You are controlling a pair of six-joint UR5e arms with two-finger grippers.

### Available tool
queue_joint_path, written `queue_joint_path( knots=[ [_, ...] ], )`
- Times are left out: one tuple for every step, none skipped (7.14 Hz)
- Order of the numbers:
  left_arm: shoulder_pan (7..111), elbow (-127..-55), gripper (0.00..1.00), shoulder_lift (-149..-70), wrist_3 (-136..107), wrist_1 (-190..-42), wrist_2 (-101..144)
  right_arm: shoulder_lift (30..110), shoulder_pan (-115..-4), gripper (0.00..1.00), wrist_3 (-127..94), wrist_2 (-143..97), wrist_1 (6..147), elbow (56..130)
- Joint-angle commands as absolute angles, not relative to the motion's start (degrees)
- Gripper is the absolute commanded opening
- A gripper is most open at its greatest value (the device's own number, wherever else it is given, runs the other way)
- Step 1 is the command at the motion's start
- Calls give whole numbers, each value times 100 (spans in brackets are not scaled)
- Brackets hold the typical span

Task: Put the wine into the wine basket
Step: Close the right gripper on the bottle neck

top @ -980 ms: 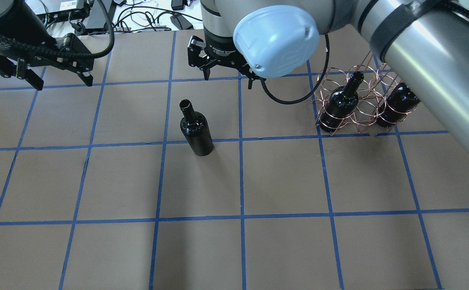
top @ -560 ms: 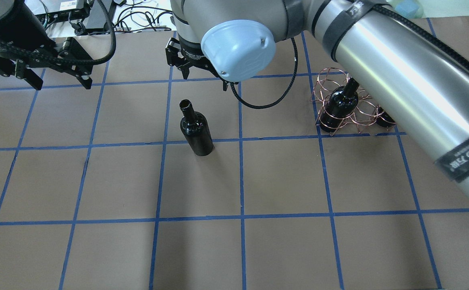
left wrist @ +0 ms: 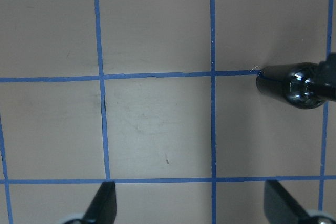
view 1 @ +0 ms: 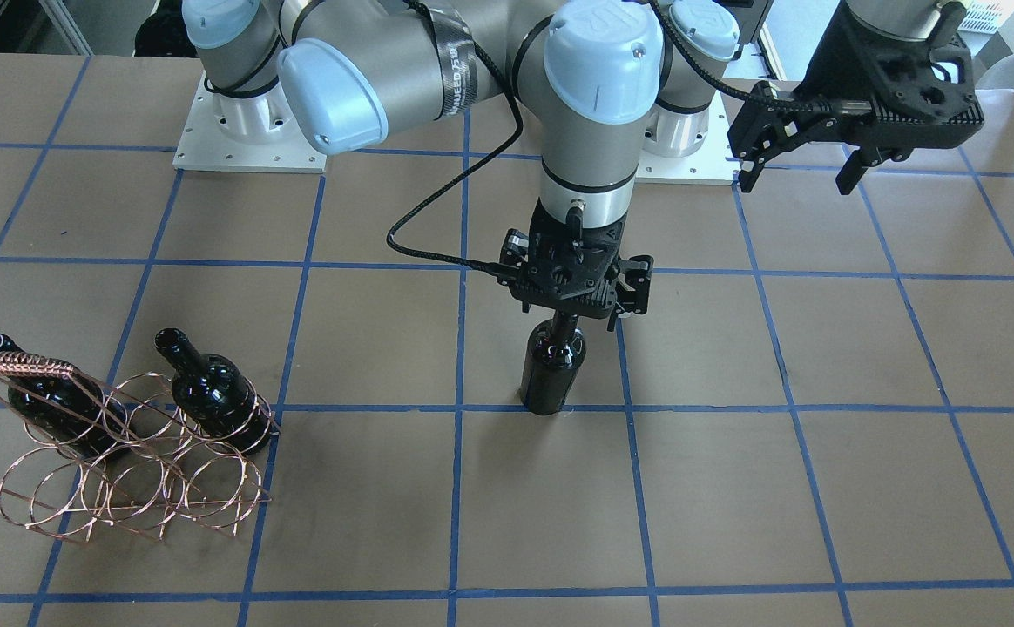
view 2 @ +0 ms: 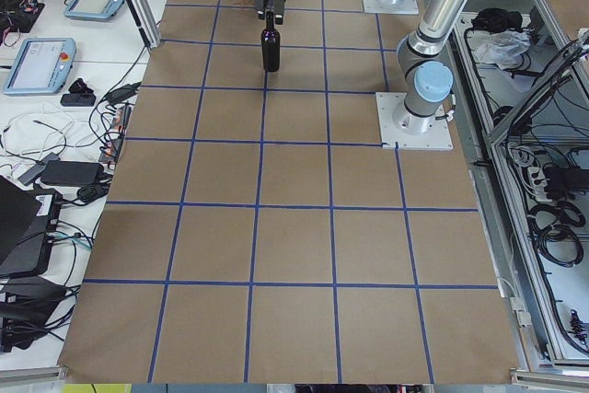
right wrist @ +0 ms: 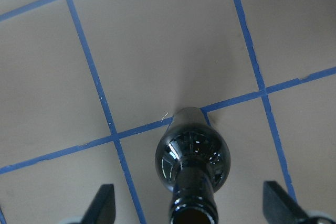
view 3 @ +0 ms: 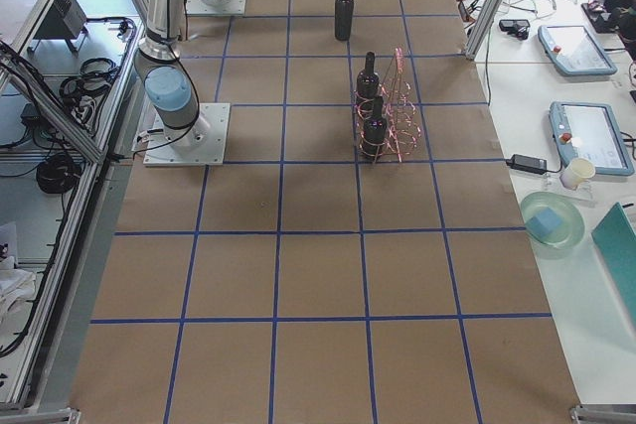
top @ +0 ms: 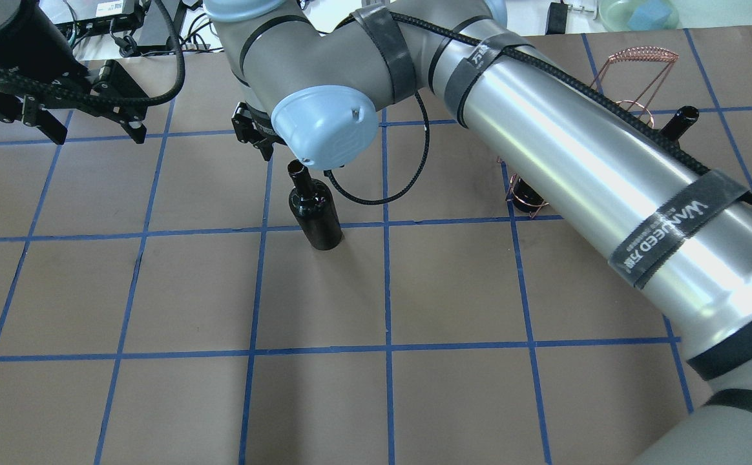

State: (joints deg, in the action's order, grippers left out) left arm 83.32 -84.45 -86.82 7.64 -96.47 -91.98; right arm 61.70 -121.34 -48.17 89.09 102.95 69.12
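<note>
A loose near-black wine bottle (view 1: 552, 370) stands upright mid-table; it also shows in the overhead view (top: 314, 213) and the right wrist view (right wrist: 192, 156). My right gripper (view 1: 570, 320) hangs right over it, open, its fingers (right wrist: 105, 205) on either side of the neck without touching. The copper wire wine basket (view 1: 124, 475) stands apart on my right side with two alike bottles (view 1: 211, 383) (view 1: 37, 405) in its rings. In the overhead view my right arm hides most of the basket (top: 641, 55). My left gripper (view 1: 794, 178) is open and empty, high at my left.
The arms' white base plate (view 1: 246, 131) lies at the robot's edge. Cables and devices (top: 124, 19) lie beyond the far edge. A side bench holds tablets (view 3: 586, 131) and a bowl (view 3: 552, 220). The left wrist view shows the bottle's base (left wrist: 294, 85) at its right.
My right arm has swung left and down to over the loose bottle, and its open gripper now straddles the neck. The left gripper and the bottles have not moved.
</note>
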Motion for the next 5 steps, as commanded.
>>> queue_joint_path(
  knots=[
    [8332, -8464, 100, -8666, 765, -9659, -9202, 6091, -12155, 89, -4790, 8886, 10301, 6969],
    [8332, -8464, 100, -8666, 765, -9650, -9193, 6091, -12155, 74, -4790, 8842, 10301, 6970],
    [8332, -8464, 100, -8657, 765, -9676, -9211, 6091, -12155, 37, -4799, 8842, 10301, 6970],
    [8332, -8464, 100, -8657, 765, -9694, -9220, 6073, -12155, 28, -4790, 8868, 10301, 6978],
    [8332, -8464, 100, -8657, 773, -9694, -9220, 6082, -12155, 19, -4781, 8912, 10283, 6987]
  ],
)
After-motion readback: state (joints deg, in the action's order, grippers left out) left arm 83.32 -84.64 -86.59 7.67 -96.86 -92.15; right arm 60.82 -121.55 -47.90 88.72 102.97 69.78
